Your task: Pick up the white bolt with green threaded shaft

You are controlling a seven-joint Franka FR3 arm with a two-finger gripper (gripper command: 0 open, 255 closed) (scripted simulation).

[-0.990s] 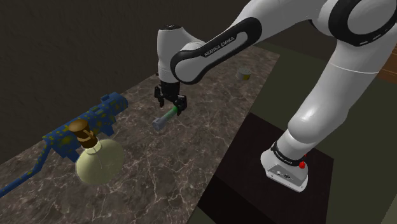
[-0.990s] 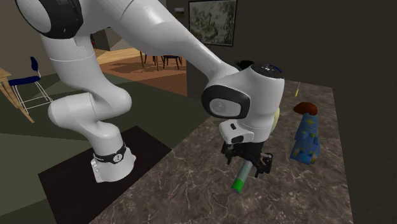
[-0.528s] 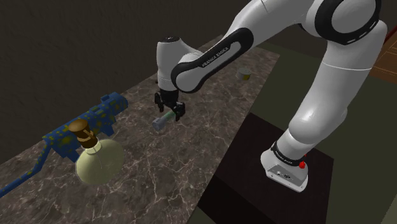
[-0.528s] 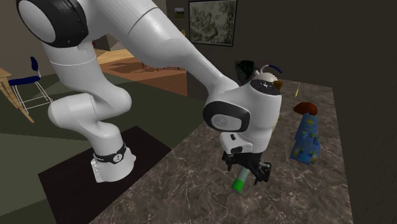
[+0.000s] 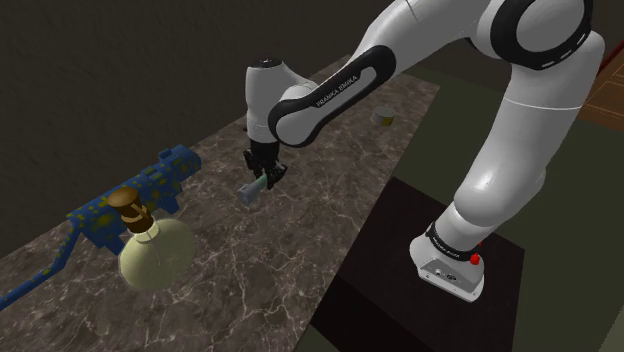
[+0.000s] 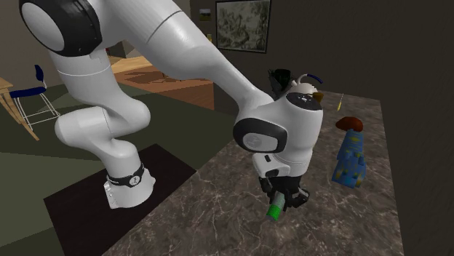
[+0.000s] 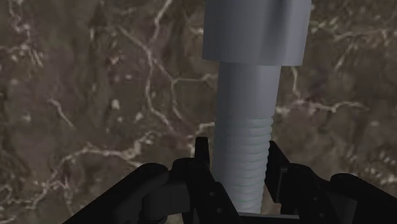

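Bolt [image 7: 245, 156] lies on marble counter [image 5: 262, 272], shaft pinched by fingers [image 7: 202, 163]; blue spotted toy [image 5: 150, 186] and flask [image 5: 157, 256] nearby.

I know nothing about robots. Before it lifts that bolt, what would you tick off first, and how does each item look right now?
1. Bolt lined up in the gripper: ok, its threaded shaft runs between the two fingers.
2. Fingers touching the shaft on both sides: ok, they appear to clasp it.
3. Balance of the grip: cannot tell; the hold is on the shaft, short of the head.
4. Bolt off the countertop: not ok, it lies on the marble.
5. Room to rise: ok, the bottle and the blue patterned object sit apart, toward the shoulder view's left.
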